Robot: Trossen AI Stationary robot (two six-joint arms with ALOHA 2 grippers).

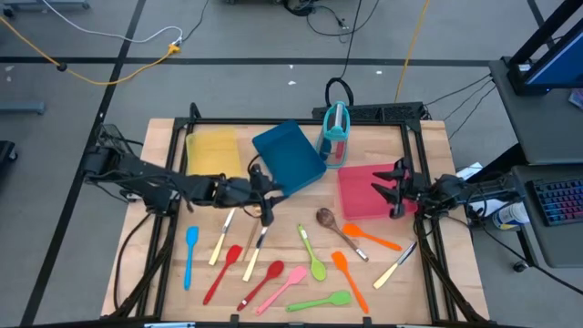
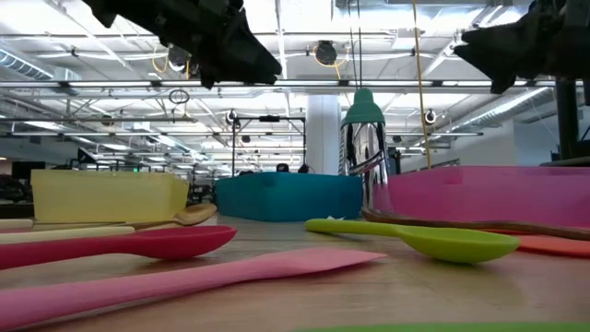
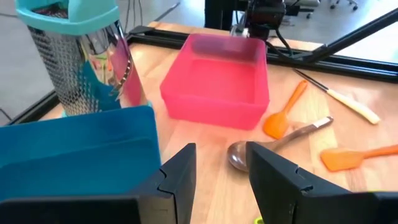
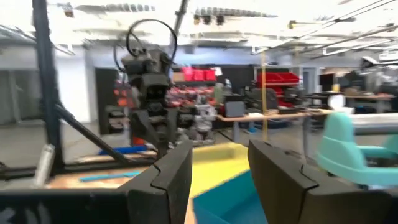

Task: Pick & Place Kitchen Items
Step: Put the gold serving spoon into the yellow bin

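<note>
Several slim utensils lie flat on the near half of the table: a blue spoon point(image 1: 190, 255), red spoon point(image 1: 221, 271), pink spatula point(image 1: 282, 287), green spoon point(image 1: 312, 255), wooden spoon point(image 1: 335, 226) and orange spoon point(image 1: 373, 238). My left gripper point(image 1: 264, 199) is open and holds nothing. It hovers by the blue tray's near corner, above a wooden spatula point(image 1: 224, 233). In the left wrist view its fingers point(image 3: 221, 180) frame the wooden spoon point(image 3: 249, 152). My right gripper point(image 1: 394, 189) is open and empty, raised over the red tray's right side point(image 4: 221, 174).
A yellow tray point(image 1: 211, 150), a blue tray point(image 1: 288, 155) and a red tray point(image 1: 364, 191) sit across the table's far half. An upright teal-topped grater point(image 1: 336, 133) stands between the blue and red trays. A cream-handled knife point(image 1: 396, 264) lies near the right edge. Black frame rails border the table.
</note>
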